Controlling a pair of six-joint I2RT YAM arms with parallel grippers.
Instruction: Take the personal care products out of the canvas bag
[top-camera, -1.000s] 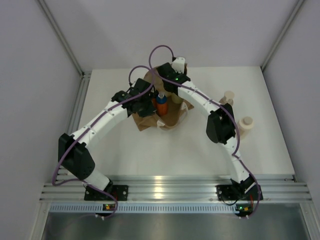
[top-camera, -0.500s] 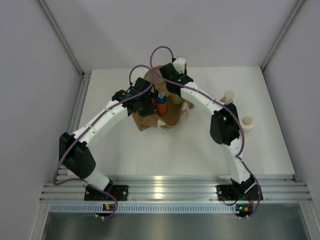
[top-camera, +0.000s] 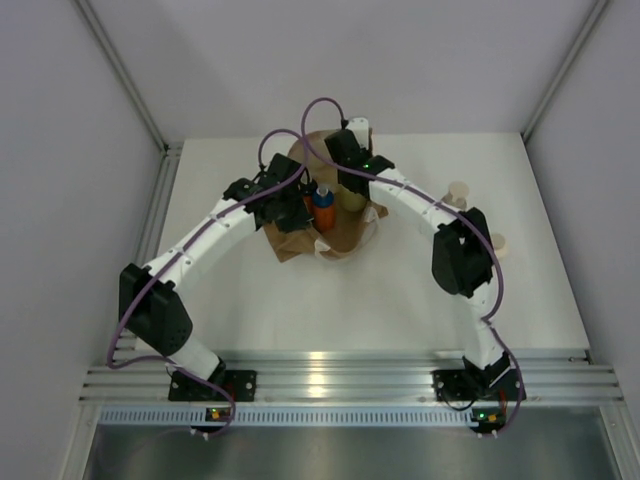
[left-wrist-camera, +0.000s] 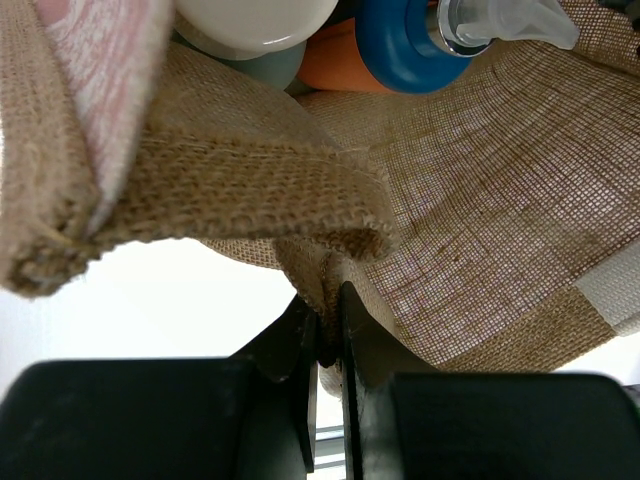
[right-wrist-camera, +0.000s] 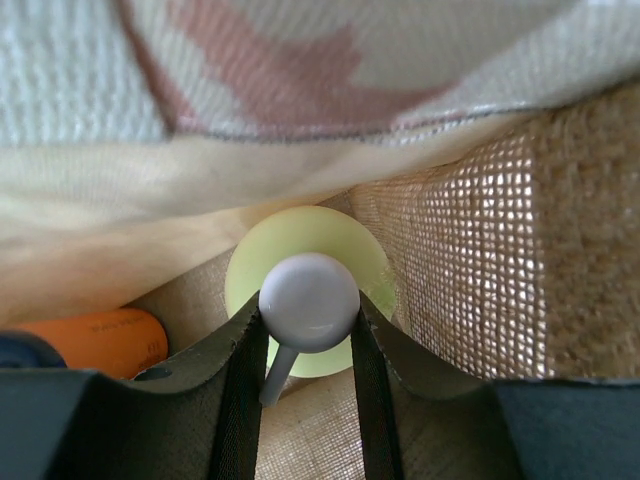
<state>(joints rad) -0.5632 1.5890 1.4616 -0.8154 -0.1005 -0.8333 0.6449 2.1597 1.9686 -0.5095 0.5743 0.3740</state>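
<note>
The canvas bag lies at the table's middle, its mouth held up. My left gripper is shut on the bag's burlap edge, the fabric pinched between its jaws. My right gripper reaches into the bag and its jaws close on the white pump head of the yellow-green bottle. An orange bottle with a blue cap stands in the bag beside it, and it also shows in the left wrist view and the right wrist view. A white-capped grey-green bottle sits next to it.
A tan bottle and a cream bottle stand on the table to the right, partly behind my right arm. A white part of my right gripper shows at the bag's far side. A metal rail runs along the near edge.
My right arm's elbow has swung to the right, covering more of the cream bottle, and its gripper has closed further. The left arm has held still.
</note>
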